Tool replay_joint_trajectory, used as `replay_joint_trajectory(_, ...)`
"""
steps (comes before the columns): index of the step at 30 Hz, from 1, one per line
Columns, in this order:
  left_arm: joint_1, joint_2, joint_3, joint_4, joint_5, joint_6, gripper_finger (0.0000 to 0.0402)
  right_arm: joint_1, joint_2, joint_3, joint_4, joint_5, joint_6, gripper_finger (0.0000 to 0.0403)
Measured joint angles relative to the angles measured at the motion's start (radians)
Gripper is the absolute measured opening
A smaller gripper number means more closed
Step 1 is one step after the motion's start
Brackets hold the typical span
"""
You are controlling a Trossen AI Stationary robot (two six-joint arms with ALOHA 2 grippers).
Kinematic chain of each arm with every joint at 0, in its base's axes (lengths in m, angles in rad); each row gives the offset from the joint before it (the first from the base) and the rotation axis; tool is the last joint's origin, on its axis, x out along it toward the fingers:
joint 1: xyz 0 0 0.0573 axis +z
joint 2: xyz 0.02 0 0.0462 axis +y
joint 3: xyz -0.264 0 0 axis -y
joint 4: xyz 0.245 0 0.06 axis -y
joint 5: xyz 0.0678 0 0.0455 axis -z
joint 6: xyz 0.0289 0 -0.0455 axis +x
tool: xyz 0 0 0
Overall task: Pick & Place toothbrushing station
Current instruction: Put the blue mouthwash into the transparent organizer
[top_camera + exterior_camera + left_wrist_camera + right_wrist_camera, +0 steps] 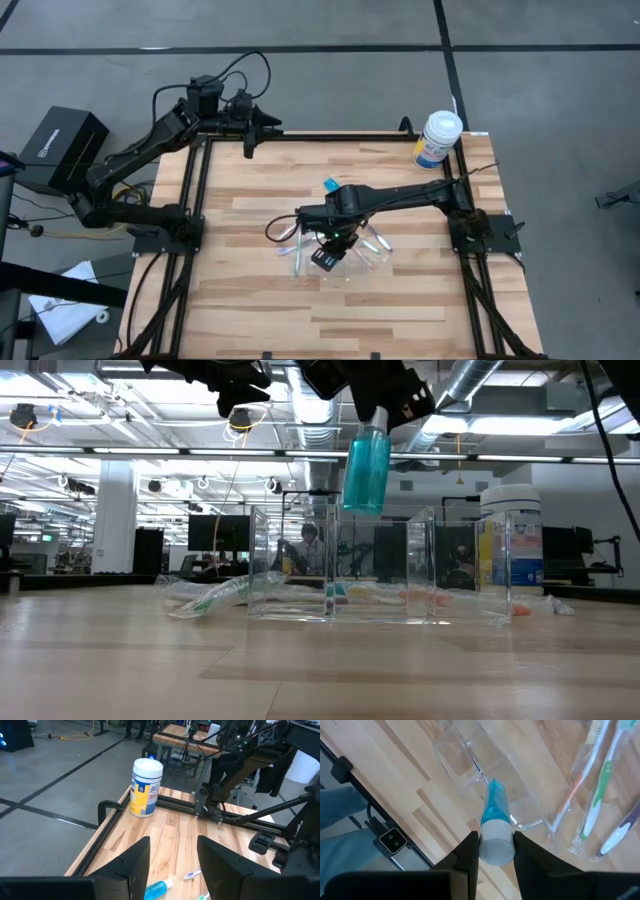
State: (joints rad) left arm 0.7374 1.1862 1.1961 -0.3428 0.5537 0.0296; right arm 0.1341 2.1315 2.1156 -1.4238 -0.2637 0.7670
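Note:
My right gripper (328,255) is shut on a teal-and-white toothpaste tube (366,468) and holds it above the small clear plastic container (340,572), which stands on the table at the middle. A second teal tube (330,186) lies flat on the table farther back; it also shows in the left wrist view (157,889). Several wrapped toothbrushes (600,785) lie flat on the table beside the container, on both of its sides (210,596). My left gripper (250,140) is open and empty at the table's far left corner. My right gripper pinches the tube's white cap end (496,845) between its two fingers (470,851), coming from above and pointing down. The tube hangs below the fingers, nearly upright, its teal flat end (493,787) down. It is lifted clear, over the clear container (475,767).
A large white tub with a blue-yellow label (438,138) stands at the table's far right corner. Black rails (195,200) run along the table's left, right and far edges. Bare wood (330,320) lies toward the near edge.

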Motion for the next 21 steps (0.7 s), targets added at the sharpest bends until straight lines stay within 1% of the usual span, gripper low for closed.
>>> replay_joint_trajectory(4, 0.0, 0.0, -0.009, 0.002, 0.0, 0.0, 0.0159, 0.001, 0.001, -0.02, 0.021, -0.005, -0.008, 0.0085)
replay_joint_trajectory(14, 0.0, 0.001, -0.105, 0.011, 0.0, 0.0, 0.0159, -0.008, 0.0, -0.075, 0.073, -0.021, -0.006, 0.0085)
replay_joint_trajectory(21, 0.0, -0.001, -0.116, 0.028, 0.0, 0.017, 0.0159, -0.014, 0.015, -0.082, 0.098, -0.027, 0.003, 0.0085)
